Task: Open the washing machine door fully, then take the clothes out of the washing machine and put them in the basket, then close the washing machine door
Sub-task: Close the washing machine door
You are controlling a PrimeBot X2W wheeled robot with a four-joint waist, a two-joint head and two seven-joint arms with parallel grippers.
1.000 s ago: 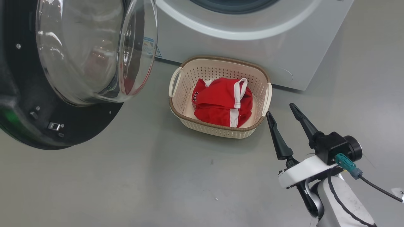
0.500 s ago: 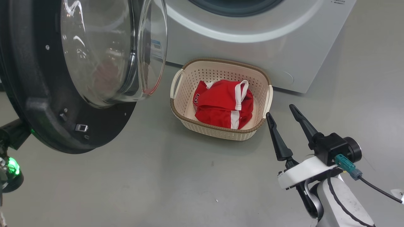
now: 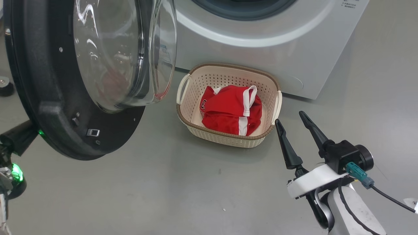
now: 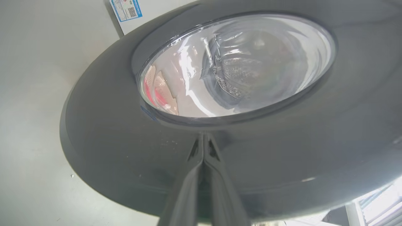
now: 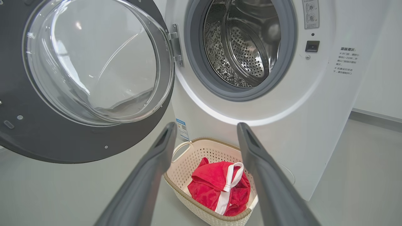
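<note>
A: Far left first. What's new?

B: The left gripper [image 4: 204, 141], fingers clenched together on nothing, tips set against the dark outer face of the washing machine door [image 3: 58, 107]. Over the last second the door has swung in toward the washing machine [image 3: 261, 55] — more of its thick edge shows in the head view.

A: Closing begun, then?

B: I judge so. It is still well ajar, and the drum [image 5: 248, 44] looks empty.

A: Middle?

B: The clothes [image 3: 225, 107] lie bundled in the basket [image 3: 228, 138], which stands on the floor [image 3: 163, 182] just before the machine, unmoved.

A: Right?

B: The right gripper [image 3: 290, 117] hangs released, jaws wide, near the basket's corner, idle. Only the door remains — its glass bowl passes near the basket's handle.
</note>
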